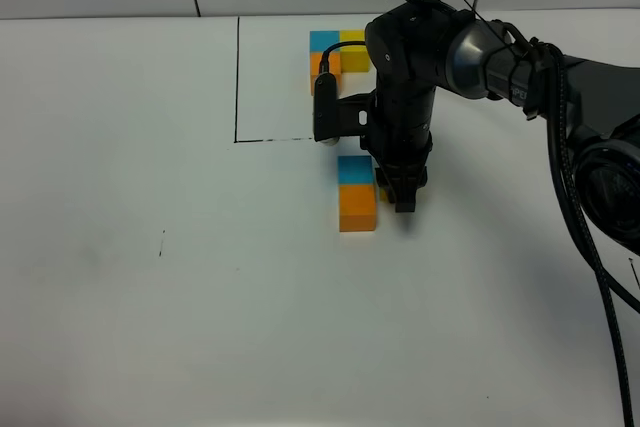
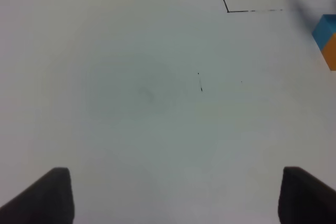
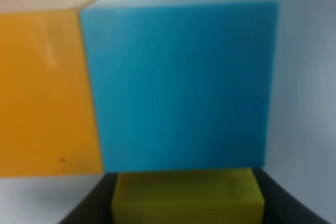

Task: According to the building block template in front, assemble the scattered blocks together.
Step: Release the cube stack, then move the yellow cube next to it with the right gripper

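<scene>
The building block template (image 1: 338,55) is a blue, yellow and orange trio inside the black drawn frame at the back. In front of the frame, a scattered blue block (image 1: 355,169) touches an orange block (image 1: 357,207) on its near side. My right gripper (image 1: 400,197) points down just to their right. In the right wrist view it is shut on the yellow block (image 3: 187,199), which is pressed against the blue block (image 3: 181,80), with the orange block (image 3: 44,90) next to it. My left gripper (image 2: 176,198) is open over bare table, with nothing between its fingers.
The black frame line (image 1: 238,77) runs along the template's left and front. The right arm and its cables (image 1: 560,97) stretch in from the right edge. The white table (image 1: 150,277) spreads to the left and front.
</scene>
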Robot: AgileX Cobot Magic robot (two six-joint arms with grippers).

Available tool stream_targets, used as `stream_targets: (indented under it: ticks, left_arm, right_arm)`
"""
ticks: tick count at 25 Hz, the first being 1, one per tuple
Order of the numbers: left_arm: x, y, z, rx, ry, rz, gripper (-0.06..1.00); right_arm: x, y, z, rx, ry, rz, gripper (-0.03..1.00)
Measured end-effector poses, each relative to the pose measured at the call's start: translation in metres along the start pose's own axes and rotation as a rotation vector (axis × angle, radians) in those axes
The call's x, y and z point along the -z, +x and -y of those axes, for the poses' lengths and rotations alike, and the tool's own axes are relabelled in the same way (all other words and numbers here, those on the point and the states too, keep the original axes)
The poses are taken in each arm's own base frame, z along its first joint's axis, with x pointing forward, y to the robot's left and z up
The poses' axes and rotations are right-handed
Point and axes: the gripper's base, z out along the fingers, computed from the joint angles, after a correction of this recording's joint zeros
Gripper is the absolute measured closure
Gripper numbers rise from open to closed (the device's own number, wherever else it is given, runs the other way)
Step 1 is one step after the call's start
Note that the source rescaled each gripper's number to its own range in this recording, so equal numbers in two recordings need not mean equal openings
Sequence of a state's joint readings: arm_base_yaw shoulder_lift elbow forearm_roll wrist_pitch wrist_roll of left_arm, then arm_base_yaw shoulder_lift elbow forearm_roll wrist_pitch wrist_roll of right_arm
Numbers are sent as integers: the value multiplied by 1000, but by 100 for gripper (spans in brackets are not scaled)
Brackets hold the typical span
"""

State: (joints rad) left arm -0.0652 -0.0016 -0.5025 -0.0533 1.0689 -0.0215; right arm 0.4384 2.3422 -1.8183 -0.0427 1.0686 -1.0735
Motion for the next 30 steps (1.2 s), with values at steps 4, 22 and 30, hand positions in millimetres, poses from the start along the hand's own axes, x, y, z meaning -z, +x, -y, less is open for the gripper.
stream_targets:
  ticks: [4,22,30]
  left_arm:
    - [0,0,0,0,0,0,27]
    - [0,0,0,0,0,0,27]
    - [0,0,0,0,0,0,27]
  right_arm:
    - [0,-2,-1,18,3,-4,96]
    - [0,-4,-2,24,5,-2,96]
    - [0,-6,-3,31,7,-2,96]
